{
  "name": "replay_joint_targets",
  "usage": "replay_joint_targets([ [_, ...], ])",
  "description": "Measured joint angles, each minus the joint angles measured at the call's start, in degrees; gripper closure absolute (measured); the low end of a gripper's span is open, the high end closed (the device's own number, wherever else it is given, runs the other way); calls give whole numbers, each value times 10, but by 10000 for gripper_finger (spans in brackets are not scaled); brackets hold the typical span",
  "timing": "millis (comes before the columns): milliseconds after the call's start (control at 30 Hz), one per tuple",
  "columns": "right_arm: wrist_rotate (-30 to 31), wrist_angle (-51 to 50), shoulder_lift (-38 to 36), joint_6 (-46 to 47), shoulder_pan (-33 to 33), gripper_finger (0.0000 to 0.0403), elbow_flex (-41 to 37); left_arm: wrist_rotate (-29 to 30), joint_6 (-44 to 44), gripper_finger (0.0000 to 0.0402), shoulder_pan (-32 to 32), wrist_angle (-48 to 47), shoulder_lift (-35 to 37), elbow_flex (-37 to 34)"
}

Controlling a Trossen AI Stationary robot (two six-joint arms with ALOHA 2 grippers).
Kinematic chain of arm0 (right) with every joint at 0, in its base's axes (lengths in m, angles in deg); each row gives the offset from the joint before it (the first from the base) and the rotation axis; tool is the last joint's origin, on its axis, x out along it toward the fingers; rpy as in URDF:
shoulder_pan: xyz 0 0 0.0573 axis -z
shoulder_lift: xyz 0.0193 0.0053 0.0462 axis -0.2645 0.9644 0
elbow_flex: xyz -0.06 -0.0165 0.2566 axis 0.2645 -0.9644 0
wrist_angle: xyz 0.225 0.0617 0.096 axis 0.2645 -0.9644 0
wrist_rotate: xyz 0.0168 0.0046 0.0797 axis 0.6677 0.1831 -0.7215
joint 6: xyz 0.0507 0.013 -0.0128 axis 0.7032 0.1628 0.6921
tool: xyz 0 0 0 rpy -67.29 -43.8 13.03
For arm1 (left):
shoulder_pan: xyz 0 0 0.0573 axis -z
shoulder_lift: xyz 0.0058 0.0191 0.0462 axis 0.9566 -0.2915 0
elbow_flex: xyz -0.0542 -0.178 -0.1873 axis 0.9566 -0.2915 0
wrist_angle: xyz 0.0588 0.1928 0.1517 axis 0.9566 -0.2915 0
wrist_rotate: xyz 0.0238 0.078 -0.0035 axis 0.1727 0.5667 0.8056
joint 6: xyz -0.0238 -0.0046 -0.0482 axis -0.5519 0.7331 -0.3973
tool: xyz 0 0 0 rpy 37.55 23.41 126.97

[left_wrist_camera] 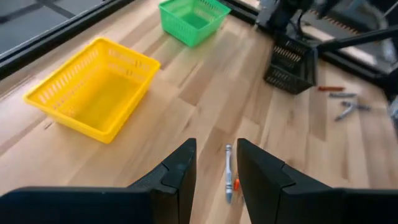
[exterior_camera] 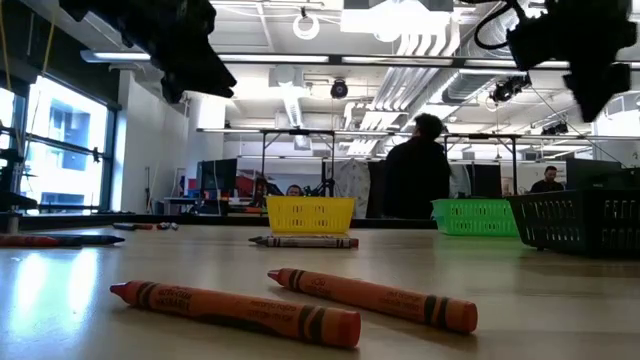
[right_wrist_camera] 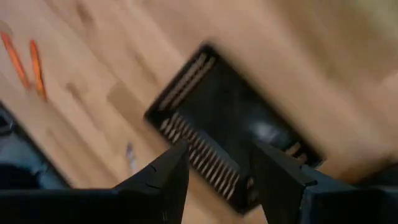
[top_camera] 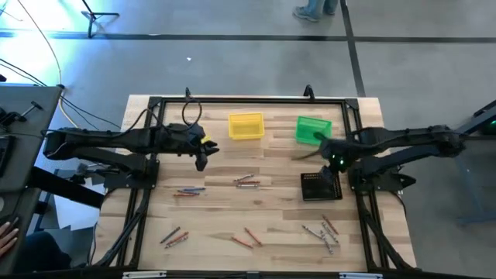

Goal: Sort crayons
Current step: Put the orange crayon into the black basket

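High view: crayons (top_camera: 246, 181) lie mid-table, clear of edges.

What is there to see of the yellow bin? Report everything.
The yellow bin is a small rectangular basket, apparently plastic, with slotted lattice walls, a thicker rim and a solid-looking floor. It stands upright and looks empty on the wooden table near the far edge, left of the green bin and apart from it. Nothing touches it but the table; the left hand hangs nearby, open.
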Motion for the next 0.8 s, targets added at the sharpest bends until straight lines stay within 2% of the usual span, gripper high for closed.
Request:
replay_joint_targets([
  [133, -40, 17, 34, 91, -79, 242, 0, 78, 12, 300, 28, 2, -7, 0],
  [267, -53, 60, 65, 194, -164, 242, 0, 166, 19, 300, 54, 13, -8, 0],
  [433, -57, 120, 105, 304, -252, 242, 0, 229, 40, 300, 83, 20, -8, 0],
  [633, -83, 116, 150, 345, -281, 242, 0, 285, 46, 300, 124, 15, -11, -7],
  [800, -75, 121, 197, 373, -290, 242, 0, 299, 105, 300, 141, 41, -8, -7],
])
